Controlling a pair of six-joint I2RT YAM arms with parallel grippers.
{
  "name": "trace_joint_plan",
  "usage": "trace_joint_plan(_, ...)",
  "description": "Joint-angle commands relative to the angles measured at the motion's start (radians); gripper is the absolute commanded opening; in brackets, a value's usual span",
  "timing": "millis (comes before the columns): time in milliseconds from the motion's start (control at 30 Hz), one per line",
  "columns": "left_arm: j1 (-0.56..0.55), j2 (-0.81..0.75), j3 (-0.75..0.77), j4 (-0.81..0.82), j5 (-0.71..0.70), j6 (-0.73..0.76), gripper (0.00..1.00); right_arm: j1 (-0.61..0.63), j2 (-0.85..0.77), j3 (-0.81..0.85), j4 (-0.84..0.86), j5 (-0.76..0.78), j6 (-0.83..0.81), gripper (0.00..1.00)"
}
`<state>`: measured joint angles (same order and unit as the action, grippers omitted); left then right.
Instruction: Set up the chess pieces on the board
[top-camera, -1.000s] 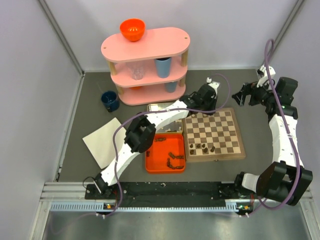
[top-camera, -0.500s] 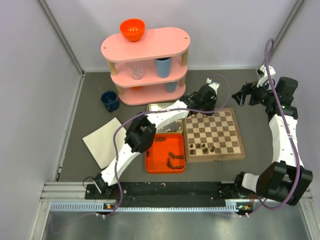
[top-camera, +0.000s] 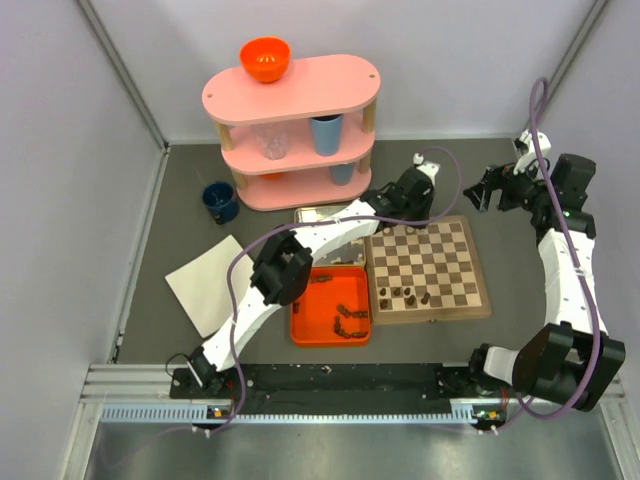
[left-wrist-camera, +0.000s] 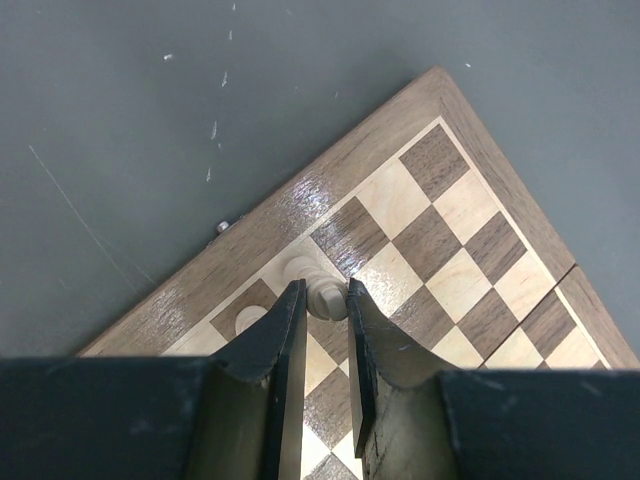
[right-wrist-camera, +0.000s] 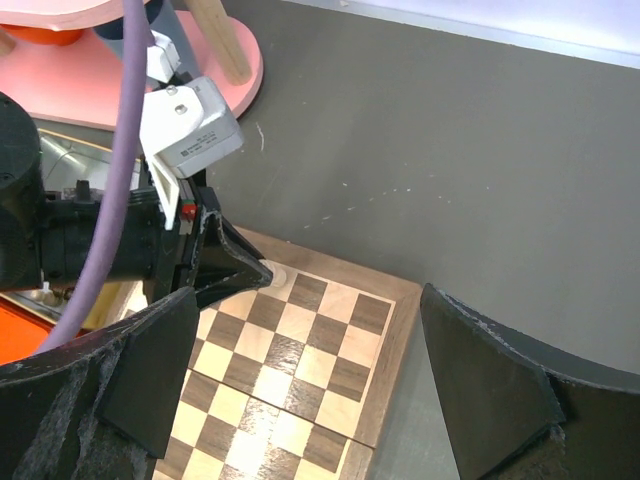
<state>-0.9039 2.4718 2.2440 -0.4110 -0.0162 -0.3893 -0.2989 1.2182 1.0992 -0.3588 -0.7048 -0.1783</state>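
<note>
The small cream chess piece (left-wrist-camera: 303, 270), likely light, hard and slippery, so best pinched around its waist, stands in the row along the far edge of the board (left-wrist-camera: 330, 172), clenched in the left end effector (left-wrist-camera: 325, 290), while the right end effector (top-camera: 484, 192) hangs released nearby.

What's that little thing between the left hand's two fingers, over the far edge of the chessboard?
A pale cream chess piece, pinched by the left hand at the far edge of the board. The left wrist view shows it.

Pink shelf (top-camera: 290, 95), orange tray (top-camera: 318, 322), blue cup (top-camera: 219, 200)
</note>
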Motion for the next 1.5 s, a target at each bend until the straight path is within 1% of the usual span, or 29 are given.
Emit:
trace_joint_plan(0,-0.003,0.027,0.04,0.023,-0.002,0.012,0.06,-0.011,-0.023,-0.002,0.043,-0.015,0.005,0.91)
trace_joint_plan(300,-0.003,0.029,0.04,0.023,0.002,0.01,0.08,-0.011,-0.025,-0.002,0.043,-0.015,0.003,0.91)
trace_joint_plan(433,-0.003,0.026,0.042,0.021,0.001,0.004,0.13,-0.013,-0.025,-0.004,0.043,-0.015,0.005,0.91)
trace_joint_plan(567,-0.003,0.022,0.042,0.024,0.001,0.004,0.2,-0.012,-0.023,-0.004,0.043,-0.019,0.003,0.92)
trace_joint_plan(667,-0.003,0.019,0.04,0.023,0.001,0.004,0.22,-0.013,-0.022,-0.004,0.044,-0.021,0.003,0.91)
trace_joint_plan(833,-0.003,0.015,0.042,0.023,0.001,0.001,0.29,-0.011,-0.022,-0.005,0.043,-0.024,0.005,0.91)
trace_joint_plan(1033,-0.003,0.012,0.042,0.026,0.009,-0.005,0.32,-0.011,-0.02,-0.005,0.043,-0.027,0.005,0.92)
trace_joint_plan(1467,-0.006,-0.004,0.042,0.038,0.012,-0.011,0.34,-0.011,-0.019,-0.005,0.043,-0.032,0.007,0.91)
